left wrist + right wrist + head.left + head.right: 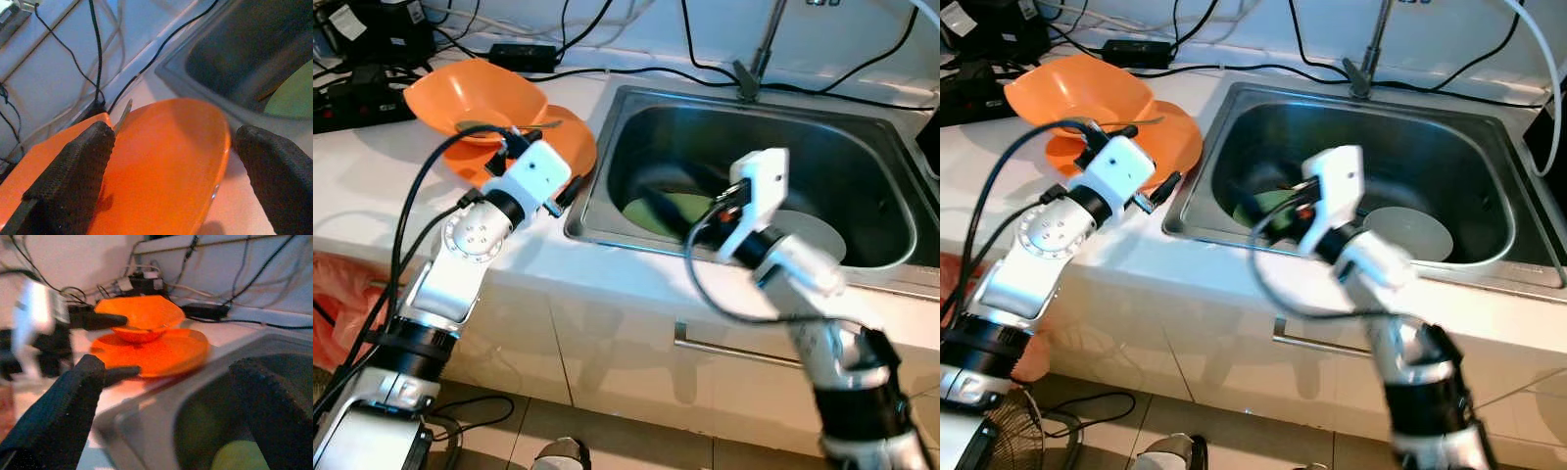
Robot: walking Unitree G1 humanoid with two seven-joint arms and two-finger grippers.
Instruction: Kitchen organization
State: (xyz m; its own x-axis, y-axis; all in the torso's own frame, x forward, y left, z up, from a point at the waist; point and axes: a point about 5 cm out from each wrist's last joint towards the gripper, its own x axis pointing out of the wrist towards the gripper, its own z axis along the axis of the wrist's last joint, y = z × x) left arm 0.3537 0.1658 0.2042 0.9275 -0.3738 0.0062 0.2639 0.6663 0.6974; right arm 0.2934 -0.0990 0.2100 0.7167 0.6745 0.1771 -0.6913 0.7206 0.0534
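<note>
An orange bowl (475,93) rests tilted on an orange plate (576,142) on the white counter, left of the steel sink (607,230). A grey utensil (489,125) lies in the bowl. My left gripper (181,171) is open at the plate's near edge, one finger (73,181) over the plate and the other beside it. My right gripper (171,416) is open, low over the sink's left part, above a green plate (671,211). A white dish (813,235) lies in the sink's right part.
A faucet (759,59) rises behind the sink. Black cables and power units (362,93) crowd the back left of the counter. A red bag (337,304) hangs at the left. A drawer handle (734,348) runs below the sink.
</note>
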